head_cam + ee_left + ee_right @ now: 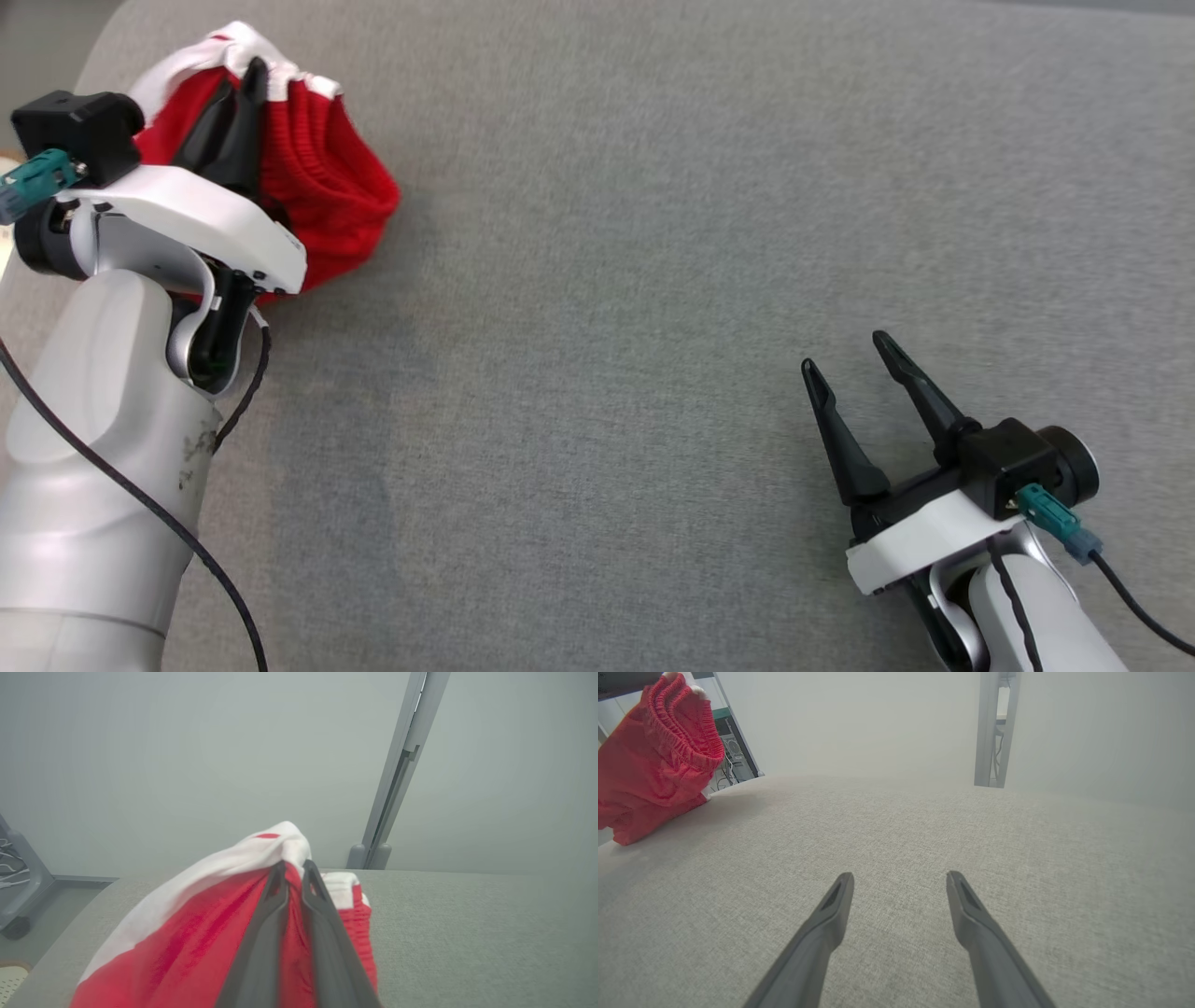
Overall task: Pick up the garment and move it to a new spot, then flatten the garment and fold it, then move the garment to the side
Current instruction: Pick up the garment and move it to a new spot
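Here, left claw (294, 864) pinching red-and-white garment (187, 933), right claw (843, 350) spread wide, right wrist view revealing elastic waistband (686, 732).

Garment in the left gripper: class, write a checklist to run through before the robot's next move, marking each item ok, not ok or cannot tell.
1. Left gripper shut on the garment: ok.
2. Garment fully lifted off the grey surface: cannot tell.
3. Right gripper open, holding nothing: ok.
4. Bare surface between the grippers for setting down: ok.
5. Garment flattened: not ok, bunched.
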Available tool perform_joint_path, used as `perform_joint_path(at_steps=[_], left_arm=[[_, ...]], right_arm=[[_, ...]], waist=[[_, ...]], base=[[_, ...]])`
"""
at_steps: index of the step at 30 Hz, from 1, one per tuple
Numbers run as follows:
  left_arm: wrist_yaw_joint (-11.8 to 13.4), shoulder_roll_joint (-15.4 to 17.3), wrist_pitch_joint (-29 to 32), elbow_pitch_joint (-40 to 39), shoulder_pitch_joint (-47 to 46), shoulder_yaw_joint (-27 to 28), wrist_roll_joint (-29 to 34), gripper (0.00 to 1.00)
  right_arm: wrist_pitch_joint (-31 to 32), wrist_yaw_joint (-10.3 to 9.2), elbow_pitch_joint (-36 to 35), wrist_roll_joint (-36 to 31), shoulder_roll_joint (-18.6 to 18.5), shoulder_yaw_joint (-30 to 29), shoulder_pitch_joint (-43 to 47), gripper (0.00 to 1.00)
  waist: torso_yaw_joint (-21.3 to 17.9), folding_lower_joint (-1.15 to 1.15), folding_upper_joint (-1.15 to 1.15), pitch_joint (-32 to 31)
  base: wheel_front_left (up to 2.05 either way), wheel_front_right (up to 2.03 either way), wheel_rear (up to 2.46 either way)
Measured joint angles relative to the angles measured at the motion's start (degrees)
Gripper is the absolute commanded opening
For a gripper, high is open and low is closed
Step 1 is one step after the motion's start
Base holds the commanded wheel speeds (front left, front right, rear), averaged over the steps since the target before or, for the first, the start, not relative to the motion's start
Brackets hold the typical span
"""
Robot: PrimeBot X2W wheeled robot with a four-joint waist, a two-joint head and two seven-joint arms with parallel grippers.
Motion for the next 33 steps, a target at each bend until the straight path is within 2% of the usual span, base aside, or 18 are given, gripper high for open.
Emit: perform_joint_path(at_steps=[8,16,22,29,31,32,33], left_arm=[[-0.2,3.9,-0.5,-9.9,2.1,-4.9,0.0,0.00],[-0.2,6.4,3.3,-20.2,4.5,-10.0,-0.7,0.00],[-0.2,7.2,4.9,-25.1,5.5,-14.1,-0.9,0.00],[-0.2,6.9,3.0,-29.9,5.6,-22.5,0.0,0.00],[-0.2,7.4,2.1,-31.1,5.6,-25.9,1.5,0.00],[-0.2,8.5,1.6,-31.9,5.6,-30.3,3.2,0.00],[-0.2,9.1,1.6,-32.0,5.8,-32.1,3.7,0.00]], right_arm=[[0.0,0.00,-0.2,1.7,1.6,0.1,2.9,1.00],[0.0,0.00,-0.7,2.8,2.1,-1.3,6.6,1.00],[0.0,0.00,-0.9,2.9,2.4,-1.4,8.5,1.00],[0.0,0.00,-1.4,3.3,2.6,-1.1,9.0,1.00],[0.0,0.00,-1.6,3.3,2.6,-1.2,9.2,1.00],[0.0,0.00,-1.8,3.3,2.6,-1.6,9.3,1.00],[0.0,0.00,-1.9,3.3,2.6,-2.0,9.4,1.00]], waist=[[-4.5,0.00,0.00,-6.1],[-13.3,0.00,0.00,-11.0],[-20.7,0.00,0.00,-13.8],[-28.2,0.00,0.00,-16.2],[-29.8,0.00,0.00,-16.6],[-30.9,0.00,0.00,-16.7],[-31.3,0.00,0.00,-16.7]], base=[[0.00,0.00,0.00],[0.00,0.00,0.00],[0.00,0.00,0.00],[0.00,0.00,0.00],[0.00,0.00,0.00],[0.00,0.00,0.00],[0.00,0.00,0.00]])
